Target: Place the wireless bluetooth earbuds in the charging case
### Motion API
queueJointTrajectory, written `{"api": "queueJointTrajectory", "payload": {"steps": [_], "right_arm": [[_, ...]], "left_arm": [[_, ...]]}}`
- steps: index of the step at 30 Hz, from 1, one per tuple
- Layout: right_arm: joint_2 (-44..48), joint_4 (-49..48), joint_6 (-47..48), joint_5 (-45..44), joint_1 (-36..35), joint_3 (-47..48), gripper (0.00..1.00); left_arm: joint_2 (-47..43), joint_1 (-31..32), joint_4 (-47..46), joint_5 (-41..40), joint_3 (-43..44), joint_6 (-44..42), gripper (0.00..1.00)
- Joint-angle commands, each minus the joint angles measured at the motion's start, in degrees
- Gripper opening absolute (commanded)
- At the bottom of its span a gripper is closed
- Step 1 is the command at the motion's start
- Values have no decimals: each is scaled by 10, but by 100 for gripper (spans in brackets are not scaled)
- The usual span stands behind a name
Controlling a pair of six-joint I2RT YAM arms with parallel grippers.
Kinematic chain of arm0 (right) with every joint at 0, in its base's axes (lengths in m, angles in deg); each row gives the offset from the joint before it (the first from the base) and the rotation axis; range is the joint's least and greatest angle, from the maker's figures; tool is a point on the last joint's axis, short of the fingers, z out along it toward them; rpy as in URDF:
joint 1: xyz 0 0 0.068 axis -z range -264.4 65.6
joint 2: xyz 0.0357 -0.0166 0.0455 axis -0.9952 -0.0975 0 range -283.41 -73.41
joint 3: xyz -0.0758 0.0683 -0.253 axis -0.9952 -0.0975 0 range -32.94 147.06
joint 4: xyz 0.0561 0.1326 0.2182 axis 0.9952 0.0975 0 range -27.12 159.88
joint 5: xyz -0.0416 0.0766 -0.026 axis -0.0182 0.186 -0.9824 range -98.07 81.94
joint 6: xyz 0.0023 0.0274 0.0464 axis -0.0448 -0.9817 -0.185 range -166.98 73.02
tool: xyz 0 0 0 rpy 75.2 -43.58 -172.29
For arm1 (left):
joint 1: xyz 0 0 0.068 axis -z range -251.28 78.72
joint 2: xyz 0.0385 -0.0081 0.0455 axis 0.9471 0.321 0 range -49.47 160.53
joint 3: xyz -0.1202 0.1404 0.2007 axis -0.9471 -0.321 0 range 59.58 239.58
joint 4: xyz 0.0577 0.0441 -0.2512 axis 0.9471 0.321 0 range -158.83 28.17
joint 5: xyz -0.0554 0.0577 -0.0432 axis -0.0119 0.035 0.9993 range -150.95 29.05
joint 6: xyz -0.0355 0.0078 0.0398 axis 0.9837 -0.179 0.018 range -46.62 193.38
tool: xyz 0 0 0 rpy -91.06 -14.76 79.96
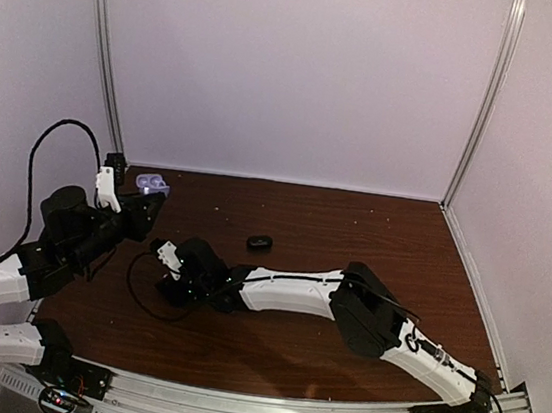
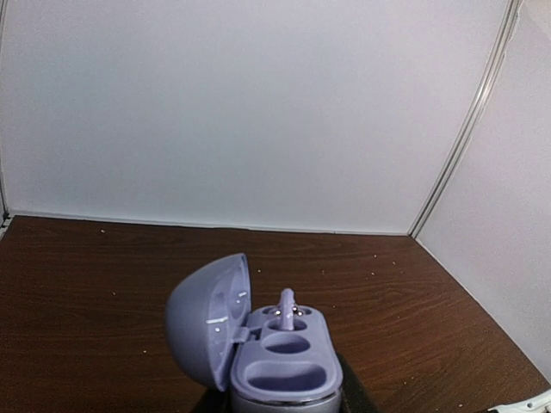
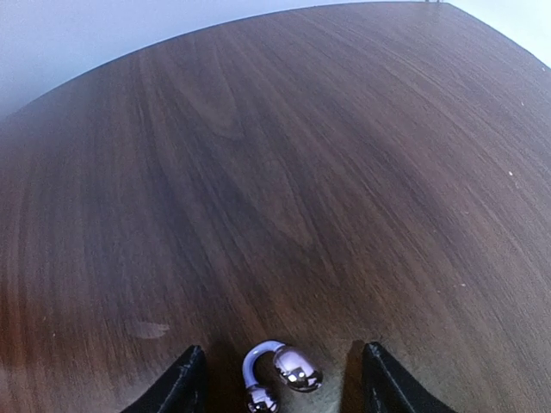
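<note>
1. One glossy pale-purple earbud [image 2: 286, 311] sits in the open grey-blue oval charging case [image 2: 288, 374], far left, clamped by the left pincer [image 1: 143, 202].
2. Second earbud [image 3: 277, 372] lies on the dark wood bench [image 3: 284, 172] inside the wide right pincer [image 3: 284, 380], ungripped; pickup and insertion remain.

One earbud [image 2: 287, 308] sits in charging case [image 2: 244, 366] far-L; other earbud [image 3: 277, 372] on table [image 3: 284, 172] btwn fingers [image 3: 185, 383] of R gripper [image 3: 282, 377].

Soft, even, violet-tinged light fills all views. The overhead view is grainy and slightly blurred. In the right wrist view the counter [image 3: 284, 172] bows at the edges and darkens at bottom, where the earbud [image 3: 293, 368] glints.
</note>
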Motion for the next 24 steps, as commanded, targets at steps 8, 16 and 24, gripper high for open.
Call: {"api": "queueJointTrajectory", "payload": {"steps": [8, 16, 24], "right_arm": [[-45, 96, -2, -85, 0, 41, 40], [14, 84, 4, -59, 13, -46, 21], [146, 6, 21, -1, 29, -251, 9]], "left_arm": [[-3, -4, -33, 2, 7, -5, 0], [-2, -4, -31, 4, 3, -11, 0], [3, -4, -33, 9, -2, -13, 0]]}}
